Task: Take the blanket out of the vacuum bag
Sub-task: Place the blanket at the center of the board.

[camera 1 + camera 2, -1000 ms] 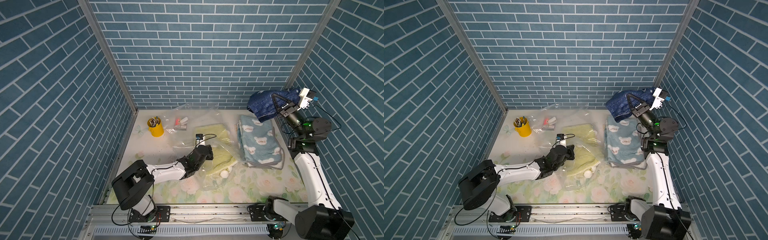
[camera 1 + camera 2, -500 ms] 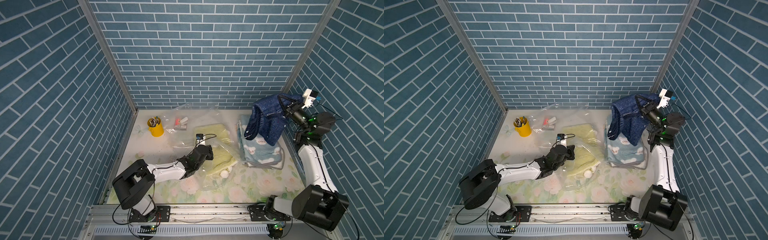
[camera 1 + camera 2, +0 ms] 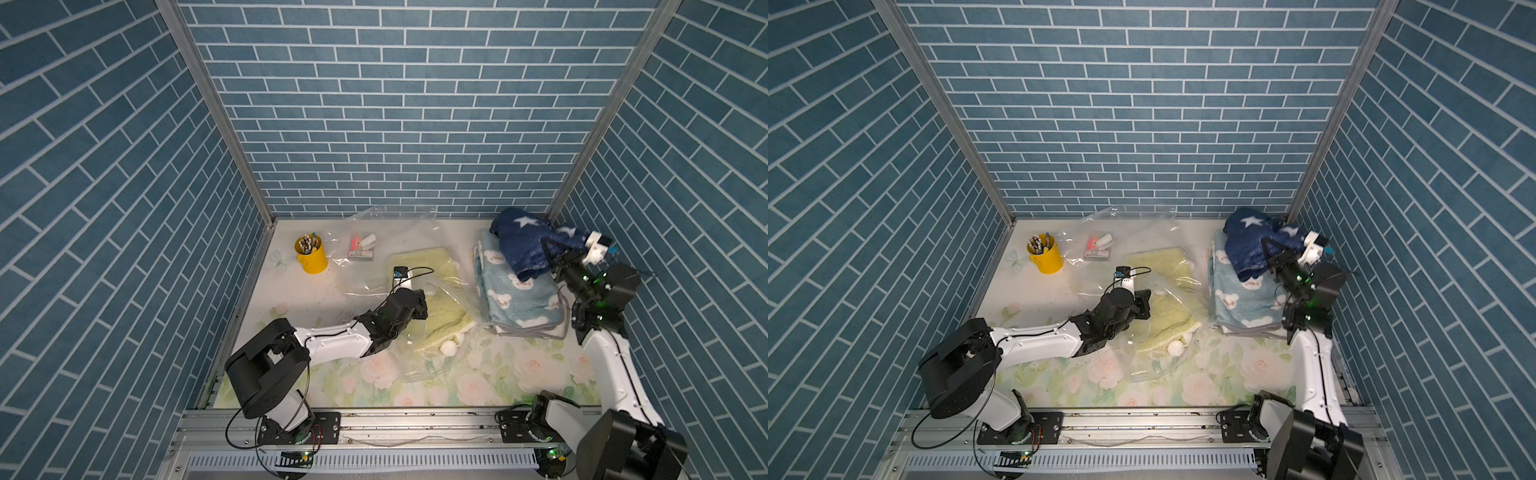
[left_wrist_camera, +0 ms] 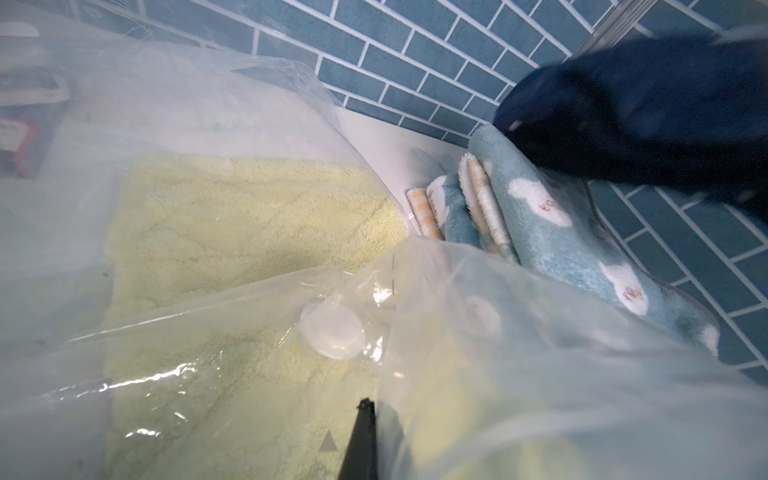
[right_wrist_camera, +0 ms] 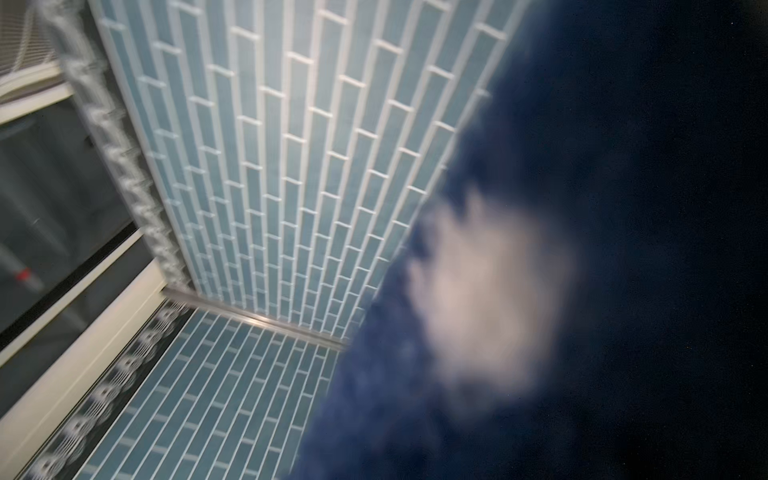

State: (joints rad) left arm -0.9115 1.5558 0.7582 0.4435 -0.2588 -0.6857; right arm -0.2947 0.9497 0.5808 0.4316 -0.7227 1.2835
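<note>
Vacuum bag (image 3: pixel 376 272) lies crumpled at mid-table in both top views. We see a yellow blanket (image 3: pixel 424 259) inside it, under the plastic. Whether its near end, the one with white pompoms, pokes out, we cannot tell. The left gripper (image 3: pixel 419 302) sits low on the bag, and its fingers are too small to read here. The right gripper (image 3: pixel 555 255) is at the far right corner, fingers buried in a navy blanket (image 3: pixel 523 245). That one is heaped on a folded light blue blanket (image 3: pixel 519 297), just beside the bag and clear of it.

Left wrist view: this settles what the top views do not. The left gripper (image 4: pixel 368 411) has its fingers together on a fold of bag plastic, not on cloth. The round valve (image 4: pixel 332 336) lies just ahead, with yellow pile showing through the film.

Right wrist view: blurred navy blanket (image 5: pixel 582 291) fills most of the frame. The fingers are hidden, and we take them as clamped on that cloth.

Our reading: the navy one is out. The yellow one remains bagged, so we judge the job part done. It needs drawing out while the plastic is held down.
</note>
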